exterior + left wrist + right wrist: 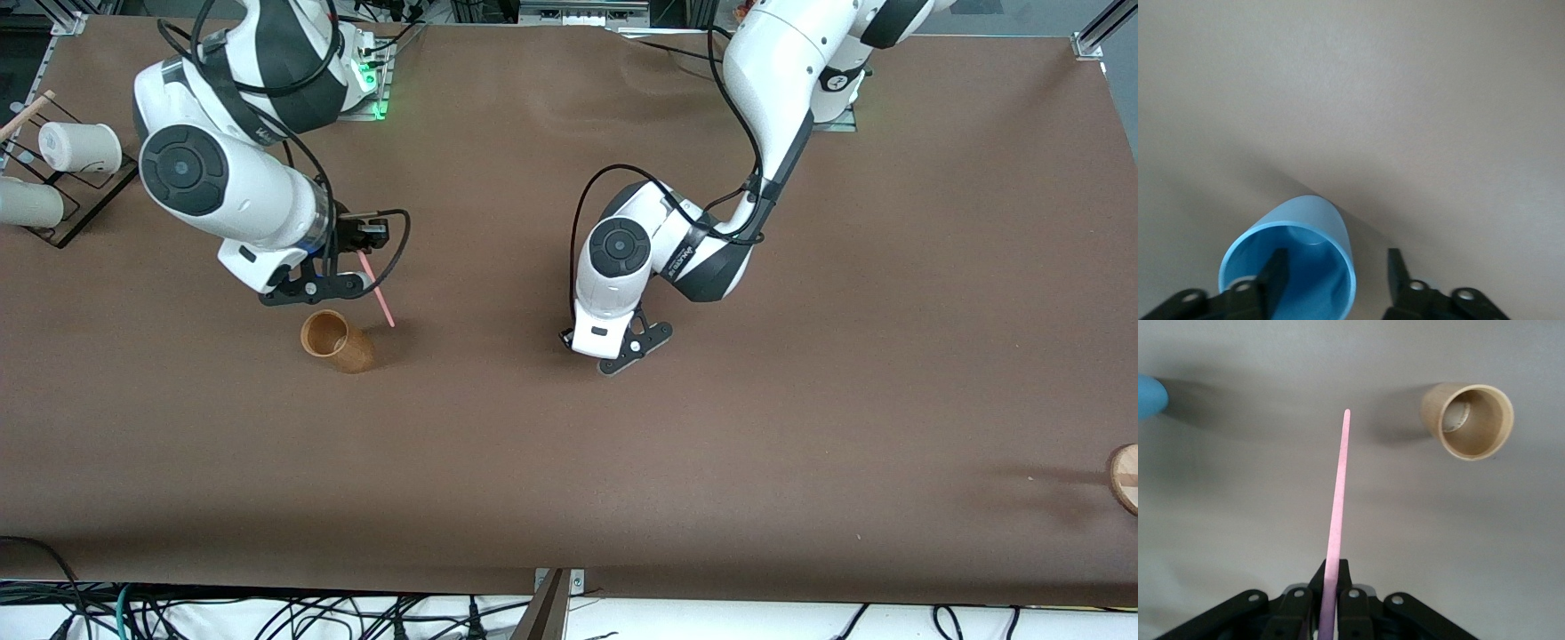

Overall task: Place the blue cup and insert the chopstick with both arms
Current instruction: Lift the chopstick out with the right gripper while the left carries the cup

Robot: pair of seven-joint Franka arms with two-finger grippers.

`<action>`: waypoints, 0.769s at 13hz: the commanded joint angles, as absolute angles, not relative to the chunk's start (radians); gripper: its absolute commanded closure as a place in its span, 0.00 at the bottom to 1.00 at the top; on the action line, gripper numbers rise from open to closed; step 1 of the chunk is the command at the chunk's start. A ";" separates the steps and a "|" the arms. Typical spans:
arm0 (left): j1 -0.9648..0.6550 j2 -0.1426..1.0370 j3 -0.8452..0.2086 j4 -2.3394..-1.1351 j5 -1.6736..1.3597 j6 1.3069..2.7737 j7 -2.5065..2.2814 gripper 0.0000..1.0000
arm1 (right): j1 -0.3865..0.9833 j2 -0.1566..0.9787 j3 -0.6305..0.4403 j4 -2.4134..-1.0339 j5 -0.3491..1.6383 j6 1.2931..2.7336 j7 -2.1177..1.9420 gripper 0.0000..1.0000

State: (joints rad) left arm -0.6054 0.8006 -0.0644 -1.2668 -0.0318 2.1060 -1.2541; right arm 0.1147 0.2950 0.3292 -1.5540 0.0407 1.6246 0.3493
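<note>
Brown table (800, 444) spans the front view. Left arm (773, 80) reaches down to mid-table. Right arm (222, 178) is held high toward its own end of the table. A rack (84, 200) with white cups (80, 147) sits at the table edge at the right arm's end.

Left gripper (1335, 270) is low over the table, jaws apart and straddling the wall of the blue cup (1305, 247): one finger inside the rim, one outside, not pinching. The blue cup looks to rest on the table under the left wrist, hidden in the front view.

Tan cup (336, 340) stands on the table, just nearer the front camera than the right gripper.

Right gripper (1330, 590) is clamped on the pink chopstick (1337, 507), which slants down over bare table beside the tan cup.
</note>
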 commanded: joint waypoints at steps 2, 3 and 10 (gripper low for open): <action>-0.556 0.671 -0.060 -1.255 -0.156 1.917 -1.140 0.00 | 0.240 0.374 0.333 -1.444 0.048 1.600 0.579 1.00; -0.513 0.616 -0.060 -1.258 -0.185 1.858 -1.061 0.00 | 0.279 0.389 0.333 -1.428 0.049 1.606 0.641 1.00; -0.111 0.333 0.006 -1.305 -0.178 1.503 -0.182 0.00 | 0.443 0.613 0.400 -1.136 0.054 1.630 1.027 1.00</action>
State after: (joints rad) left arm -0.1830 0.4092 -0.0257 -1.2321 -0.1549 1.5209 -0.3863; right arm 0.4023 0.5233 0.3808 -1.2667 0.0436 1.6385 0.9324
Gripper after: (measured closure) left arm 0.000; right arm 0.943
